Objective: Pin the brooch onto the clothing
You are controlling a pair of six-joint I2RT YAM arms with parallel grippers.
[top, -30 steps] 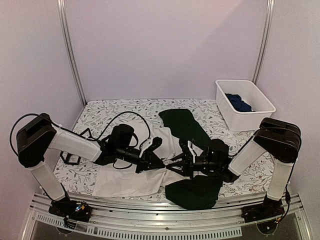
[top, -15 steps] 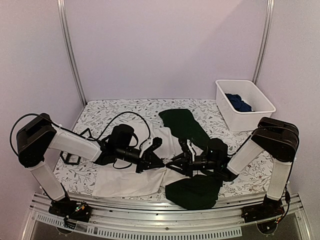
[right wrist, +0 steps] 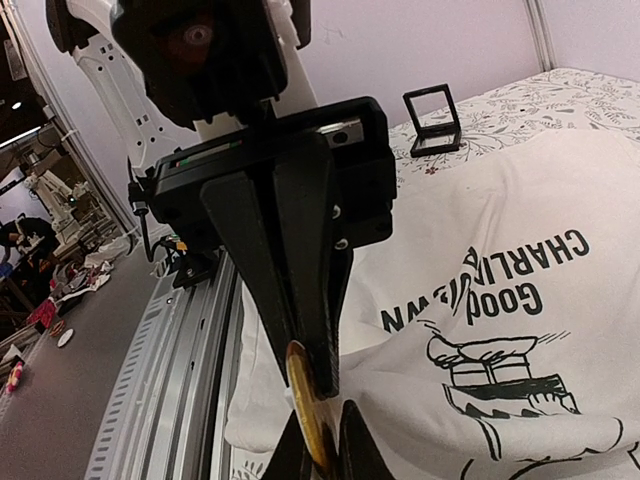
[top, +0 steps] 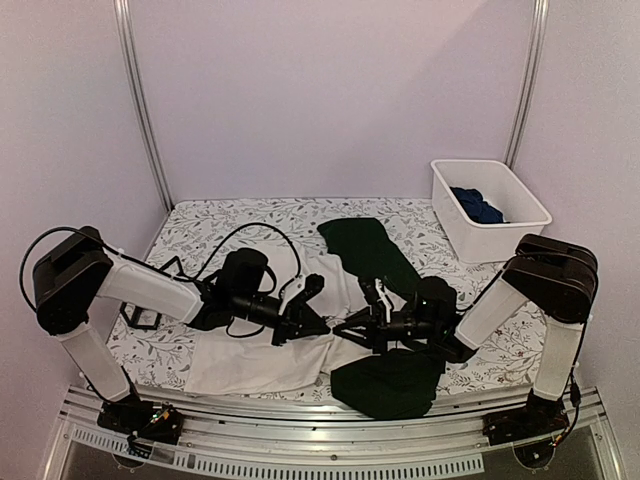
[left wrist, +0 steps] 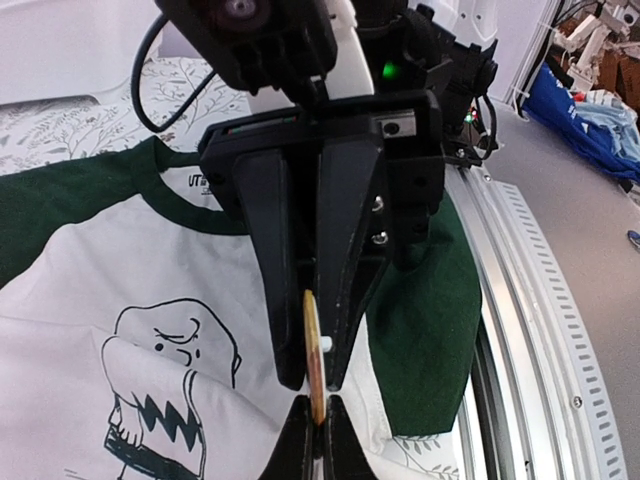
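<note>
Where the two arms met just below the middle of the overhead view, the left gripper (top: 322,330) and the right gripper (top: 342,327) stood tip to tip. They hung over the white T-shirt with dark green sleeves and collar (top: 250,365), which lay spread on the leaf-printed table cover (top: 230,215). Between the tips was the thin gold-coloured disc brooch (left wrist: 313,350), seen edge-on, above the white chest of the shirt.

The left jaws were pinched almost closed on one rim of the disc. The right jaws were narrow, with one finger on each side of the opposite rim. A small white peg showed between the disc and one of those fingers. Whether they pressed on the brooch could not be told.

In the left wrist view the cartoon boy print sat at lower left, beside the brooch. In the right wrist view the printed lettering ran across the right of the frame. At upper right of the overhead view, a white plastic bin (top: 490,240) held a dark blue garment (top: 478,205).
</note>
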